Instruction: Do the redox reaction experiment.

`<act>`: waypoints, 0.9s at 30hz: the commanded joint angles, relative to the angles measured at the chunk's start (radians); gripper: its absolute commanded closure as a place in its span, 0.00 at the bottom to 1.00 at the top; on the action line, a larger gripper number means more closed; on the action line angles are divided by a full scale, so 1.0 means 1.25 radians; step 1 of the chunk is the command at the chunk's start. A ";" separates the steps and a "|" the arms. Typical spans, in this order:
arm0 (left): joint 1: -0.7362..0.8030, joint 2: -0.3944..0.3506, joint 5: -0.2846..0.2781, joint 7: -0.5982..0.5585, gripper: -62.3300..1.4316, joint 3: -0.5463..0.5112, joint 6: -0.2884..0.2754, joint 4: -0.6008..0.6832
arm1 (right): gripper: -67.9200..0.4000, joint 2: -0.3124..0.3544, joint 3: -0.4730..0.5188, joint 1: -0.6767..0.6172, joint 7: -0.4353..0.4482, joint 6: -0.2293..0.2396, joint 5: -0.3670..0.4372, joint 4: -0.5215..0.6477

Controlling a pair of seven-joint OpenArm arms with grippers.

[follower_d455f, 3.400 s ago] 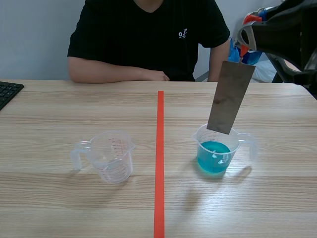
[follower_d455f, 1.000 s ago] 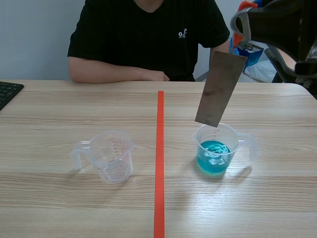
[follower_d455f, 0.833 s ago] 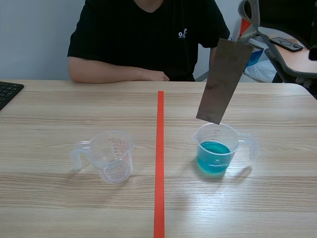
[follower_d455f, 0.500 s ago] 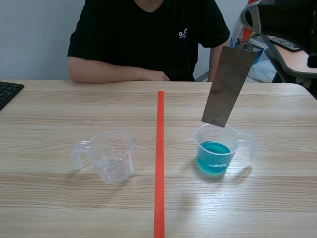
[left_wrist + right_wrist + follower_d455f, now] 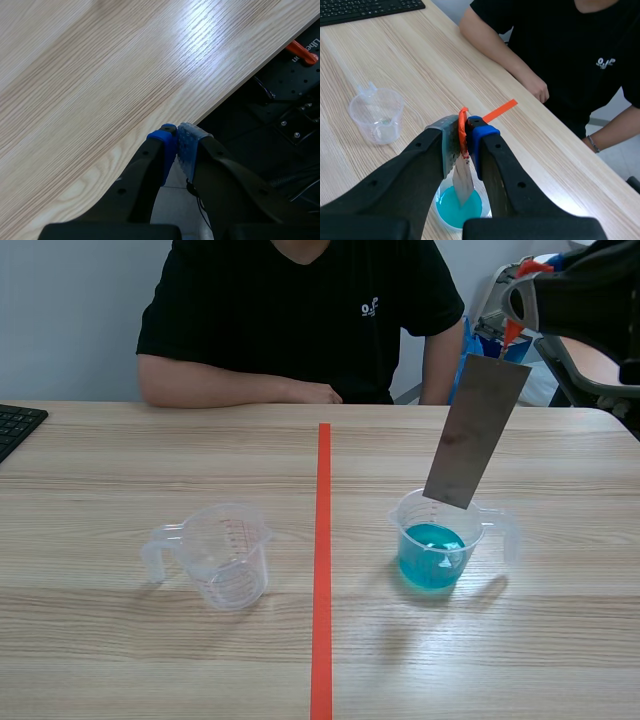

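Pale wooden table [image 5: 150, 450] with a person [image 5: 300, 310] in black seated across, left gripper [image 5: 176, 145] pressed together on nothing at the table's edge, right gripper [image 5: 466, 131] raised, pinching a tilted grey metal strip [image 5: 475, 430] by its top, lower end at the mouth of the blue-liquid cup [image 5: 430, 555]

The table [image 5: 150, 450] is faced from near; blue-liquid cup [image 5: 432, 558] and empty cup [image 5: 228, 555] are shared with the high right wrist view, bare table with the close left.
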 commanded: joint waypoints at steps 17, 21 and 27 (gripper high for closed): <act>0.010 0.003 -0.005 -0.009 0.91 -0.007 0.001 0.001 | 0.98 -0.004 -0.055 0.019 0.129 0.006 -0.103 -0.111; 0.010 0.003 -0.005 -0.009 0.91 -0.007 0.001 0.001 | 0.98 -0.026 -0.078 0.039 0.143 0.006 -0.157 -0.148; 0.010 0.003 -0.005 -0.009 0.91 -0.007 0.001 0.001 | 0.98 -0.051 -0.125 0.041 0.187 0.006 -0.238 -0.184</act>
